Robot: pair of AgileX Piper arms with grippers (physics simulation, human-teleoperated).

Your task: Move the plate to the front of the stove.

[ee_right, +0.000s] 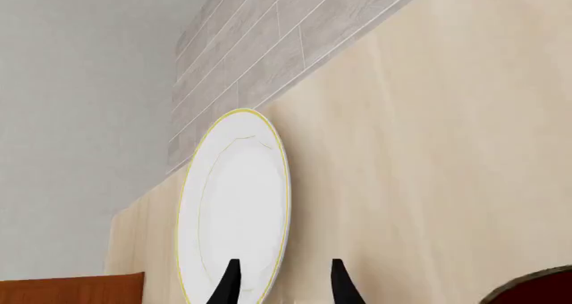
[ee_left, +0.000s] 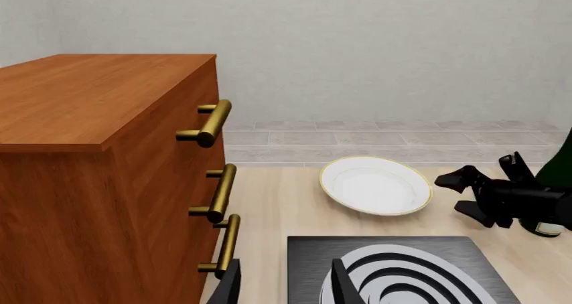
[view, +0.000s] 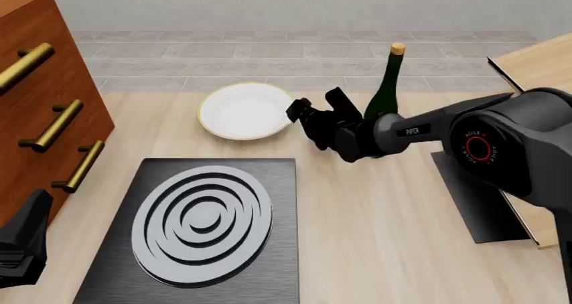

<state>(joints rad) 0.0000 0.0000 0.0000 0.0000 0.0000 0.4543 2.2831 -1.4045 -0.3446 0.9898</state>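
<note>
White with a thin gold rim, the plate (view: 246, 110) lies flat on the pale wood counter (view: 376, 217), beyond the far edge of the stove (view: 207, 232) and only a narrow strip of counter away from it. The right claw (view: 315, 110) hangs just beside the plate's right rim, fingers spread wide and gripping nothing. Its arm reads "PIPER" in white, with "AGILEX" around a red ring. The left claw (ee_left: 284, 282) stands open and empty left of the stove, near the cabinet.
</note>
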